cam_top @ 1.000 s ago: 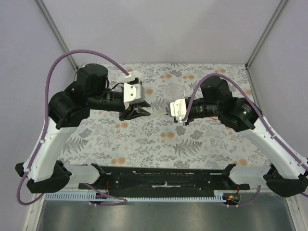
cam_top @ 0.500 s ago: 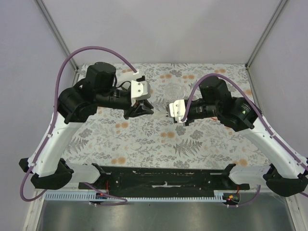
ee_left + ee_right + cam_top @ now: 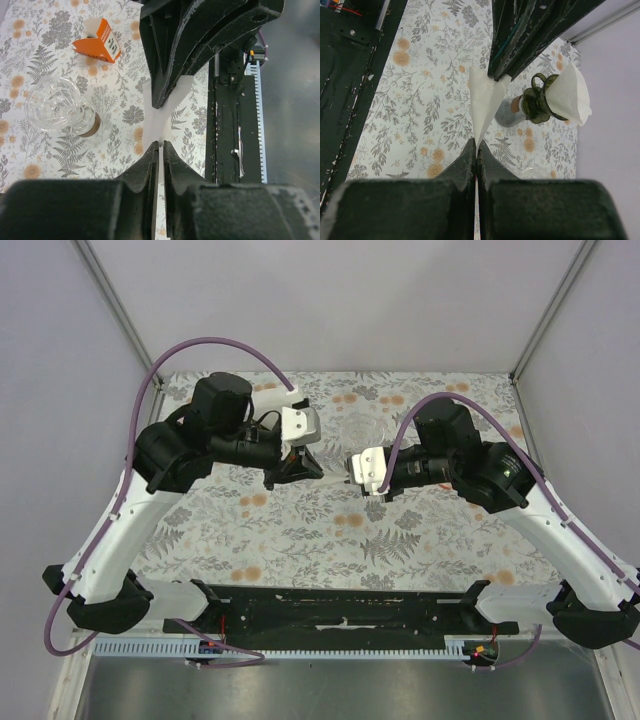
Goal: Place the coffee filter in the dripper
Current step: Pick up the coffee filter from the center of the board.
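Fingers (image 3: 145, 172) of the left gripper (image 3: 160, 145) were closed on one edge of the white paper cone coffee filter (image 3: 162, 120); the right gripper (image 3: 476, 145) was clamped on its opposite edge. Filter hung between them, near the clear glass dripper (image 3: 54, 104), on its arm-base side, not touching it.

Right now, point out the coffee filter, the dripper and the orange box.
coffee filter (image 3: 160, 125), left wrist view, its bare white middle.
dripper (image 3: 51, 103), left wrist view, centre of the glass bowl.
orange box (image 3: 92, 44), left wrist view, its orange side.
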`<state>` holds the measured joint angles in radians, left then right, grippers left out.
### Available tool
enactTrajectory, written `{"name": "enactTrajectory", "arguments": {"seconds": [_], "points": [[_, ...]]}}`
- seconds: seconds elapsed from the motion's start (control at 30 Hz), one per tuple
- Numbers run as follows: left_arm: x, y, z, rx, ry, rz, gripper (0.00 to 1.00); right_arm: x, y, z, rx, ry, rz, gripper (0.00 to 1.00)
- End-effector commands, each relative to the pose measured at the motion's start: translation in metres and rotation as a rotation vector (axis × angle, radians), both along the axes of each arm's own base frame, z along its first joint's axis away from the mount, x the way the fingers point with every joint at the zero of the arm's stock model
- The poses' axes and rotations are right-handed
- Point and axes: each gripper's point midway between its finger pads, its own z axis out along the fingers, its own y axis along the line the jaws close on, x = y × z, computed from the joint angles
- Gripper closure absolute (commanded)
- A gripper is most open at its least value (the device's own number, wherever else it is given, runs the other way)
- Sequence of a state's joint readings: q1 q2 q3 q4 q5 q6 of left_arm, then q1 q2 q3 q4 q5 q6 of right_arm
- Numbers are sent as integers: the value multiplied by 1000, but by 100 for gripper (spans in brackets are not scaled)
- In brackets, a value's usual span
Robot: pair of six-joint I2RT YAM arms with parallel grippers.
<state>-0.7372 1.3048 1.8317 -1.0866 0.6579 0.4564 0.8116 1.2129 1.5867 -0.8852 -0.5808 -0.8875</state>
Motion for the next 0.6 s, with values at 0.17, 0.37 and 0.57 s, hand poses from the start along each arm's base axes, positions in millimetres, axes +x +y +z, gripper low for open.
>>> {"name": "enactTrajectory", "arguments": {"seconds": [0.17, 0.37, 0.57], "points": [[-6, -11, 9, -64, 43, -32, 86, -2, 4, 19, 51, -22, 18, 100], [-4, -13, 1, -44, 36, -34, 86, -4, 7, 23, 67, -23, 32, 100], [-6, -17, -1, -38, 35, -46, 80, -9, 7, 25, 81, -18, 53, 100]]}}
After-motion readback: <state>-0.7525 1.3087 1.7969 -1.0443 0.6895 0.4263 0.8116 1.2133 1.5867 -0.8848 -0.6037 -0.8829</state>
